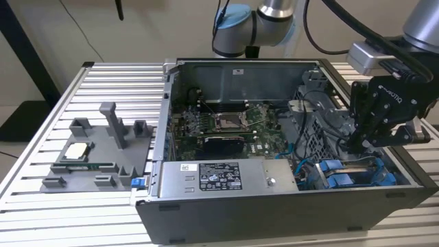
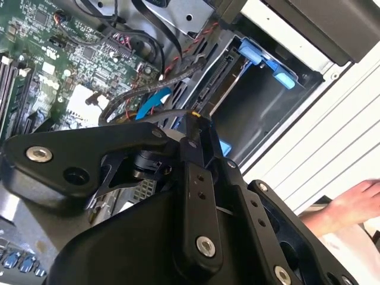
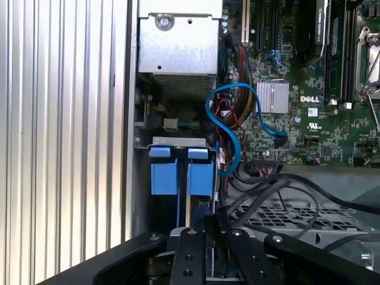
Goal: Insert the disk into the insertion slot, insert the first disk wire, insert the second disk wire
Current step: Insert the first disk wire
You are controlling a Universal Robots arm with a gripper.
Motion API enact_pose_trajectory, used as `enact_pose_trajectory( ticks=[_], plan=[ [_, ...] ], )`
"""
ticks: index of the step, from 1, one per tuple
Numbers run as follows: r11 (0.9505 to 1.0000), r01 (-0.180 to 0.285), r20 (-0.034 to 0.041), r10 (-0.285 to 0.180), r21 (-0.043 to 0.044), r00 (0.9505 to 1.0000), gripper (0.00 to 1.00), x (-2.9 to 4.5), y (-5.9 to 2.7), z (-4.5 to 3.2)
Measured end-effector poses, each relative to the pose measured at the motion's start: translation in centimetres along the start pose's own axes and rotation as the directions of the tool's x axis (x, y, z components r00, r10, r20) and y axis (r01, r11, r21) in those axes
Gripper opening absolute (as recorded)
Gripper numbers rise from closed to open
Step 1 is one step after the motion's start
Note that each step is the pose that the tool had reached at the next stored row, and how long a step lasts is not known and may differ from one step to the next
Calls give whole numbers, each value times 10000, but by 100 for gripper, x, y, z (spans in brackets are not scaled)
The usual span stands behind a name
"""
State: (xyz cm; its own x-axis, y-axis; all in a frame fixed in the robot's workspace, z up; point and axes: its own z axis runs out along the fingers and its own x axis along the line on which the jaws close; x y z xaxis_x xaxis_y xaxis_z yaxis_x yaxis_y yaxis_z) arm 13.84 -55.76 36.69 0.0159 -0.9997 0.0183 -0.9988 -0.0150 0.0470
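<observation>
1. The gripper [image 1: 358, 146] is recorded inside the open computer case [image 1: 274, 216], at the exterior view's right, just above the insertion slot [image 1: 353, 174].
2. In the second wrist view its fingers [image 2: 205, 178] are seen pressed together. A dark cable [image 2: 148, 116] runs up to their tips, but whether it is pinched cannot be told.
3. The slot is noted as a narrow grey metal bay in the case corner. Two bright blue tabs [image 3: 163, 175] stand side by side at its mouth in the first wrist view.
4. The disk [image 2: 215, 80] is seen edge-on in the second wrist view. It is a flat grey body with a dark connector strip, clipped in a blue carrier and seated in the bay beside a dark hollow compartment.
5. A blue cable [image 3: 234, 119] is looped over the motherboard [image 3: 309, 89] near the bay.
6. A white-labelled power supply box [image 1: 226, 177] lies just beside the slot. A grey fixture tray [image 1: 96, 154] rests on the slatted table [image 1: 41, 195] outside the case.
7. A person's hand [image 2: 350, 205] is noted on the table.
</observation>
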Motion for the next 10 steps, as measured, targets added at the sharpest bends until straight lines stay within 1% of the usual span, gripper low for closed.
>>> enact_pose_trajectory(
  ticks=[10],
  plan=[
    [10000, 0, -8, 0, 0, 10000, 19, -1, -1, 23]
  ],
)
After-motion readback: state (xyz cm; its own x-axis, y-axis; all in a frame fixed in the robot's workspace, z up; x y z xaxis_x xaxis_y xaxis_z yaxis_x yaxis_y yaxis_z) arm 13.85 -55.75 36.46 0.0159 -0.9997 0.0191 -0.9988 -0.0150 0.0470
